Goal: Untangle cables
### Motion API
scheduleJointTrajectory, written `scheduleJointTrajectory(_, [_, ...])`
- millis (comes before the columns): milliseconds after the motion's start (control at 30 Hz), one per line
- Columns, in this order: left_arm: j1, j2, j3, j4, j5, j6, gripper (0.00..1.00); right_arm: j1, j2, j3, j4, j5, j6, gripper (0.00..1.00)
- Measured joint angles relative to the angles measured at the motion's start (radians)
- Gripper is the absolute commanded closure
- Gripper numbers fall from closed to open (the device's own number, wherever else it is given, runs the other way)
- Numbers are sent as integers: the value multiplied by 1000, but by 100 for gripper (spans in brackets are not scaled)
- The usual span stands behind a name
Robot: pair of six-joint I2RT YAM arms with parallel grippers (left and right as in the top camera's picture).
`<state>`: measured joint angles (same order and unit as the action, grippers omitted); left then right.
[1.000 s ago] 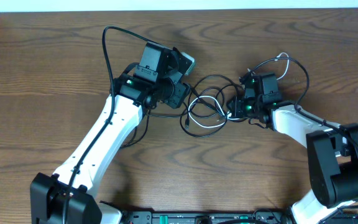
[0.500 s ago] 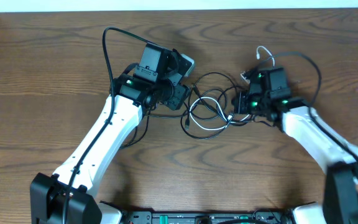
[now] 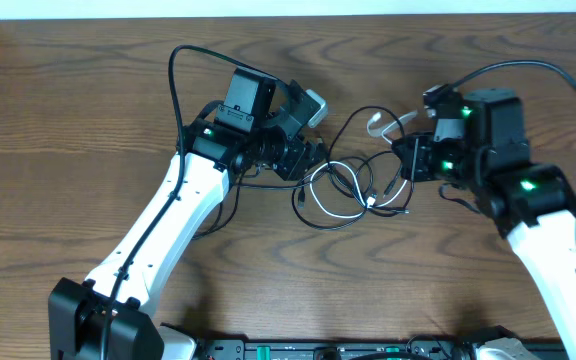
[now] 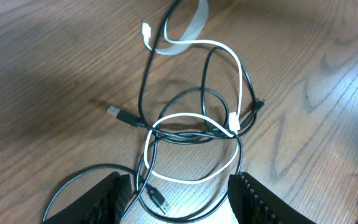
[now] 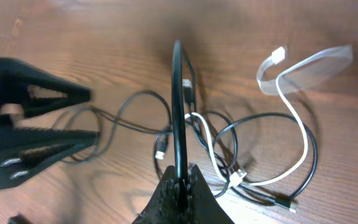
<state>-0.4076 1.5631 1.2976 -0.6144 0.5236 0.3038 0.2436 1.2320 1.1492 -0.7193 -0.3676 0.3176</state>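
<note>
— Well, what is held by the right tool (image 5: pixel 180 179)?
— A black cable (image 5: pixel 178 106) is pinched in it, jaws closed tight, and the strand is lifted straight up from the tips above the tangle (image 5: pixel 229 155).
— And the left tool (image 4: pixel 179 202)?
— Its jaws are spread apart and nothing is gripped; loops of the tangle are seen between and just ahead of them, lying on the bench (image 4: pixel 42 62).
— Where is the white cable (image 4: pixel 238 81) found?
— It is threaded through the black loops at the middle of the tangle.
— How should the pull be made?
— Slowly, it is judged. The tangle should be pinned by the left tool while the black cable is drawn away, so that the bundle is neither dragged whole nor tightened.
</note>
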Motion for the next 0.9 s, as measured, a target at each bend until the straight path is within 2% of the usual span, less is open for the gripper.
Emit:
scheduleJointTrajectory(267, [0, 0, 0, 33, 29, 8, 44, -6, -139, 159, -145, 1, -25, 99])
scheduleJointTrajectory(500, [0, 33, 0, 64, 86, 8, 44, -11, -204, 232, -204, 1, -45, 99])
scheduleJointTrajectory(667, [0, 78, 0, 98, 163, 8, 44, -11, -235, 243, -206, -4, -51, 99])
scheduleJointTrajectory(900, [-10, 95, 0, 213, 347, 11, 44, -11, -238, 243, -216, -7, -51, 99])
